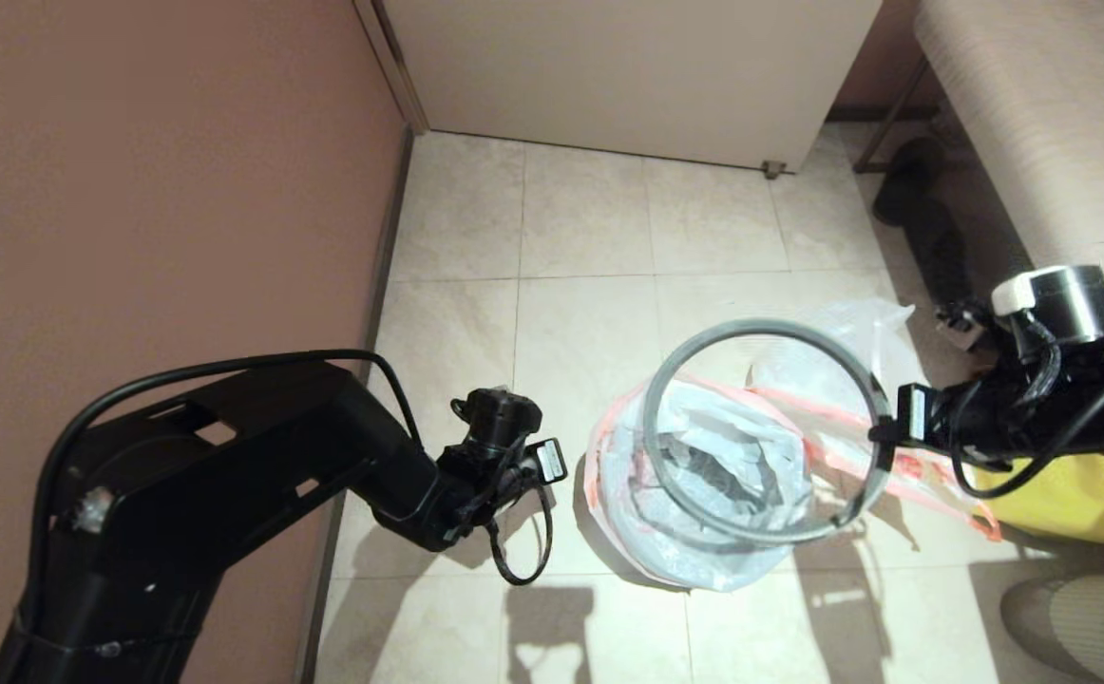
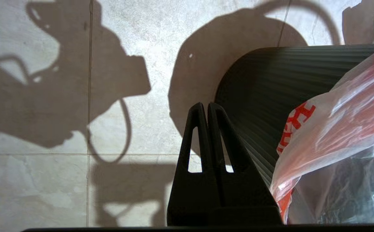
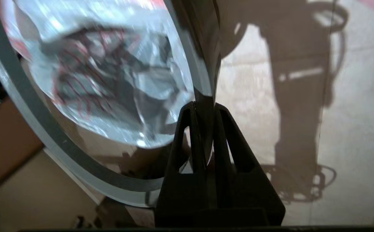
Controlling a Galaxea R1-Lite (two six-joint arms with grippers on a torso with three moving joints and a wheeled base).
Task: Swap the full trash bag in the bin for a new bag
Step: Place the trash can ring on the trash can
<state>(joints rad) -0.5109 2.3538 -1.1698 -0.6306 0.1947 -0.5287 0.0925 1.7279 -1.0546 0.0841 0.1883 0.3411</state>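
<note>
The bin (image 2: 264, 90), a ribbed black tub, stands on the tile floor. The full trash bag (image 1: 704, 475) sits in it, its pink-red rim band (image 2: 335, 109) draped over the wall. The grey hoop (image 1: 761, 328) hangs tilted above the bin mouth. My right gripper (image 1: 885, 442) is shut on the hoop's right side, and the hoop (image 3: 203, 64) runs between its fingers (image 3: 191, 129). My left gripper (image 2: 207, 104) is shut on nothing, low beside the bin's left wall. A plain-film bag, the new bag (image 1: 856, 342), lies behind the bin to the right.
A yellow fabric bag (image 1: 1075, 503) rests on the floor under my right arm. A brown wall (image 1: 162, 190) runs along the left, a white cabinet (image 1: 628, 66) stands at the back, and a bench (image 1: 1027, 123) is at the back right. Open tile lies ahead of the bin.
</note>
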